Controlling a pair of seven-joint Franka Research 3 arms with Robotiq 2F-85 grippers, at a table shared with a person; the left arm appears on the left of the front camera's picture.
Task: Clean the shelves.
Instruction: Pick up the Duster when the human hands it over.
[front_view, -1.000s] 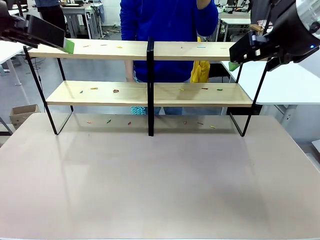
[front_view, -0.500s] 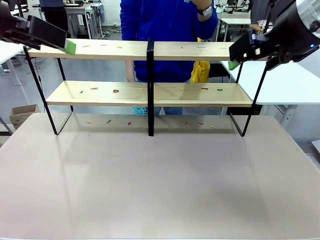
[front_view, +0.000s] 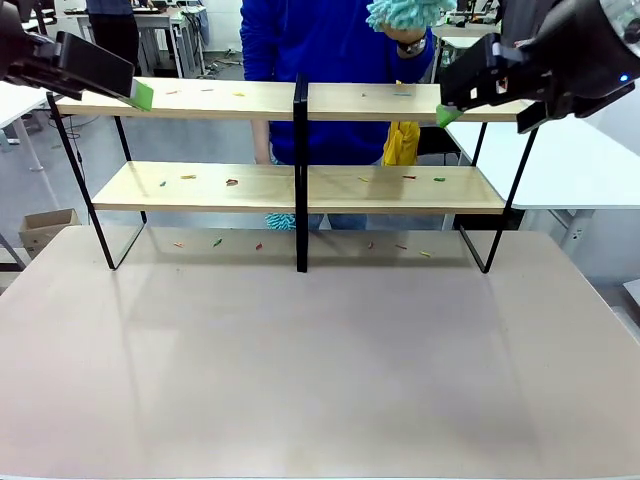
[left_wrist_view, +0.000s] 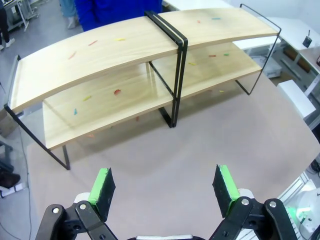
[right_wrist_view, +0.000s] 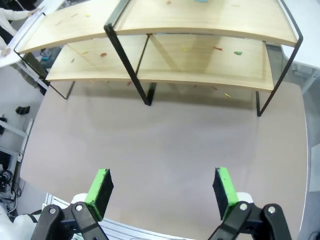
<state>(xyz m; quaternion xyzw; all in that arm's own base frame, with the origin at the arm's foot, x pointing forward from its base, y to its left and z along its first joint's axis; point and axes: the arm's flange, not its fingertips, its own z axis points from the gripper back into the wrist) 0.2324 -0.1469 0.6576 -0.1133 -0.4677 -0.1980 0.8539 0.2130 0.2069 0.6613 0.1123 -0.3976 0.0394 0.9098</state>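
Note:
The shelves (front_view: 210, 100) span the far side of the table: two light-wood boards in a thin black frame with a central post (front_view: 300, 170). Small coloured scraps (front_view: 232, 182) lie on both boards and on the table under them. My left gripper (front_view: 125, 85) hovers at the top board's left end, open and holding nothing (left_wrist_view: 164, 186). My right gripper (front_view: 452, 100) hangs in front of the top board's right part, also open and holding nothing (right_wrist_view: 161, 189). Behind the shelves (left_wrist_view: 100, 55) (right_wrist_view: 200, 22), a person in blue holds a teal fluffy duster (front_view: 410, 12) above the top board.
The beige table (front_view: 320, 370) stretches bare in front of the shelves. A yellow cloth (front_view: 400, 142) hangs behind the shelves at the person's side, and a teal tuft (front_view: 280, 220) shows below the lower board. White tables stand at both sides.
The person's hand has brought the teal duster up into view above the top board. My right gripper has shifted a little to the left. The left gripper has stayed put.

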